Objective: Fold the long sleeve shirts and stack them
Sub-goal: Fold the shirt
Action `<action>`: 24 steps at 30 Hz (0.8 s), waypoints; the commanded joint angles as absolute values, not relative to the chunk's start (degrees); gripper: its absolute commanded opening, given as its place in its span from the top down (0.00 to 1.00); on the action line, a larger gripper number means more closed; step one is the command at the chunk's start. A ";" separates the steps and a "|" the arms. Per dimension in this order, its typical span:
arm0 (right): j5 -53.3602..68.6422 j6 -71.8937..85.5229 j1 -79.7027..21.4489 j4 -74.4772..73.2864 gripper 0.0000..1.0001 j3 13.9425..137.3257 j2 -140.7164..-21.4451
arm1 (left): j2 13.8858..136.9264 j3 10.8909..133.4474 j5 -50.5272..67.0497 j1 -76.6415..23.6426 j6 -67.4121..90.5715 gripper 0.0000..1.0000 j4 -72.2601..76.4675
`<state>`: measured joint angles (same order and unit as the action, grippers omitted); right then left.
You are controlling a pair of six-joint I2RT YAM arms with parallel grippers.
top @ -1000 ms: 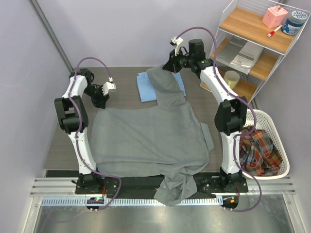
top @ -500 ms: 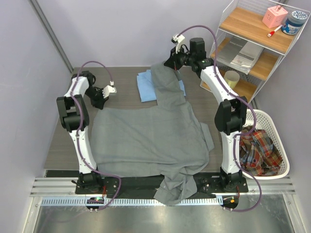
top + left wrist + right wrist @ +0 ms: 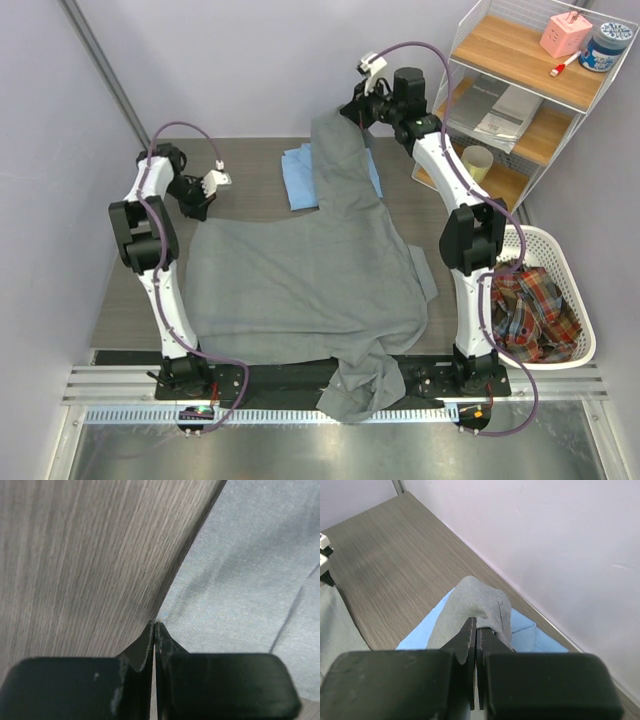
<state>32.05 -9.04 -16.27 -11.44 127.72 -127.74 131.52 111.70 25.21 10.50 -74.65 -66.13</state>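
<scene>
Grey shirt (image 3: 310,275) was spread flat over most of the table (image 3: 130,290), one sleeve hanging off the near edge, the other sleeve (image 3: 335,165) up in the air at the far side. The folded light blue shirt (image 3: 298,182) sat at the far middle, partly under that sleeve.

My right gripper (image 3: 475,622) was clamped on the sleeve's end. My left gripper (image 3: 155,626) was pinched closed right at the grey shirt's far-left edge. Honestly couldn't tell if any cloth was in it.

My take: that sleeve wanted carrying back across the body, low and slow, without snagging the blue one, while the left kept the corner from sliding.

Containers: the wire shelf (image 3: 510,45) at far right had papers (image 3: 505,105), a cup (image 3: 478,160), a jar (image 3: 608,45) and a pink box (image 3: 565,33). The white basket (image 3: 572,280) by my right arm held a crumpled plaid shirt (image 3: 530,305).
</scene>
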 commanded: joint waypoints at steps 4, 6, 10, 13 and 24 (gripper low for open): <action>33.57 -9.84 -16.00 -7.82 0.99 119.37 -114.01 | 117.80 105.39 30.76 10.72 -73.56 1.00 -60.74; 34.36 -11.24 -16.00 -8.35 0.99 114.01 -109.80 | 115.41 101.79 30.76 10.72 -75.66 1.00 -60.56; 34.63 -12.91 -15.91 -9.40 0.99 106.27 -103.65 | 111.37 96.95 30.32 10.81 -79.27 1.00 -61.79; 33.84 -13.53 -15.91 -10.46 0.99 102.05 -99.08 | 108.29 93.44 30.15 11.25 -82.44 1.00 -62.32; 31.56 -17.93 -15.91 -15.73 0.99 86.93 -84.99 | 99.84 82.62 31.46 11.42 -85.70 1.00 -60.82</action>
<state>33.30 -15.49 -15.99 -15.35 90.50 -89.01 103.11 83.44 28.80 10.90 -84.31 -62.41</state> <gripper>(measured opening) 0.025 0.002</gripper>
